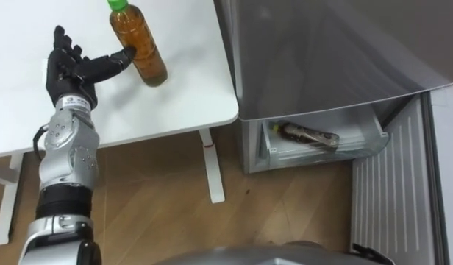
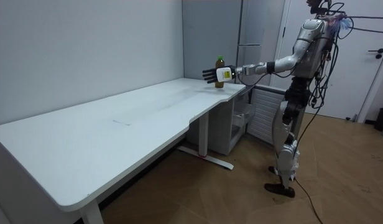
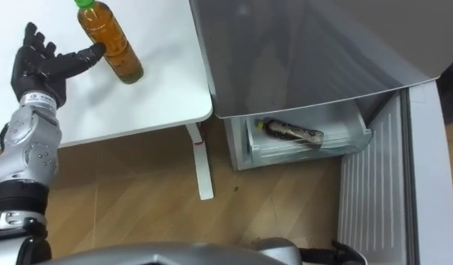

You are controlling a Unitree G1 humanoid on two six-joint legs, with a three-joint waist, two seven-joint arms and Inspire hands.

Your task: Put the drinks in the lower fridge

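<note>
A bottle of amber tea [image 1: 142, 48] with a green cap stands upright near the right end of the white table [image 1: 184, 103]. My left hand [image 1: 70, 70] is open just left of it, fingers spread, the thumb tip reaching the bottle's side. In the room view the left arm stretches out over the table corner to the bottle [image 2: 220, 72]. Down to the right, the grey fridge's lower drawer [image 1: 365, 144] is pulled out. A dark bottle [image 1: 309, 135] lies on its side inside it.
The fridge's grey top [image 1: 322, 51] stands right beside the table edge. Its open lower door [image 1: 392, 202], with a ribbed white inner face, sticks out at the right. A white table leg [image 1: 212, 165] stands on the wood floor to the left of the drawer.
</note>
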